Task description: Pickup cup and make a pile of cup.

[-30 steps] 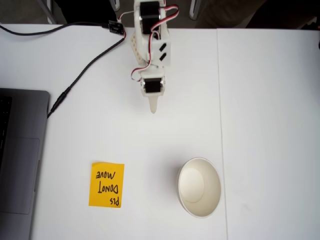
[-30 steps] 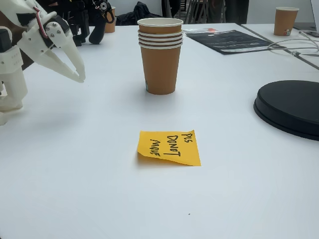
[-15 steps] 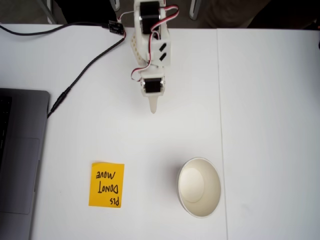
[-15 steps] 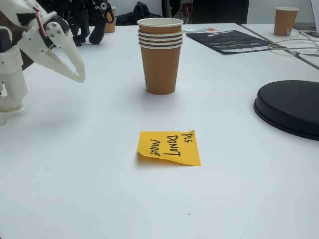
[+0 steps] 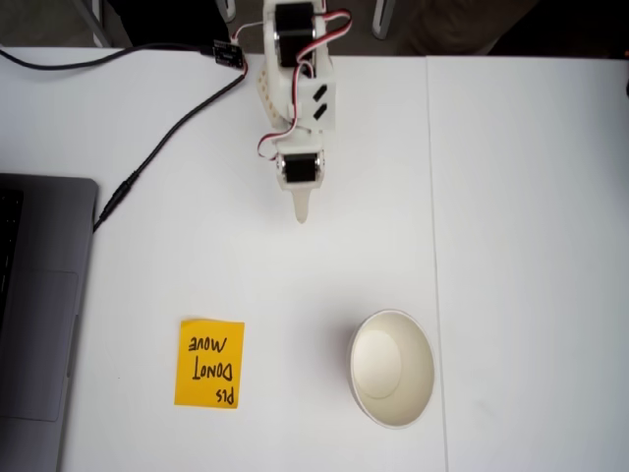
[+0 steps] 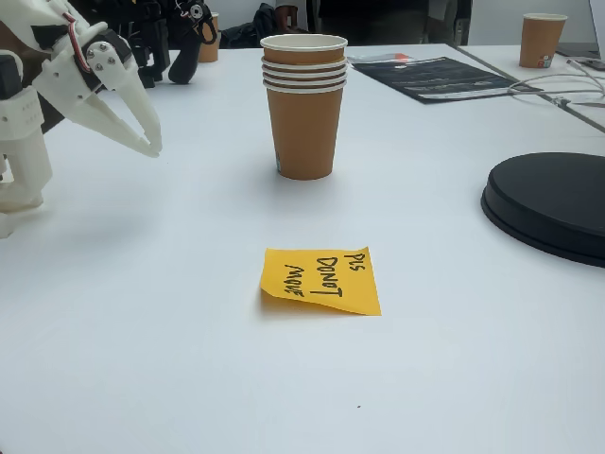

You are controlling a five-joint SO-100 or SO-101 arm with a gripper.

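We judge the stacking to be finished, or close to it: the pile of cup (image 6: 303, 104) stands upright on the white table (image 6: 454, 359), and we count about four rolled rims nested at its top in the low fixed view. We see no loose cup near it on this table; a single cup in the far background (image 6: 543, 40) stands on another table, well away from the arm, so we cannot say whether anything is left to add. From above, the pile of cup (image 5: 392, 368) reads as one cream-white bowl with a thick rim, sitting in the lower middle of that view. Its outer wall is orange-brown and plain from the side we see. The orange sticky note (image 6: 321, 280) lies flat in front of it, apart from it. The gripper (image 6: 146, 144) hangs above the table at the left of the low view, well apart from the pile, its two white fingers closed together and holding nothing. A laptop (image 5: 34, 315) and a black cable (image 5: 147, 157) lie beyond the note, and a black round disc (image 6: 553, 203) sits off to the other side
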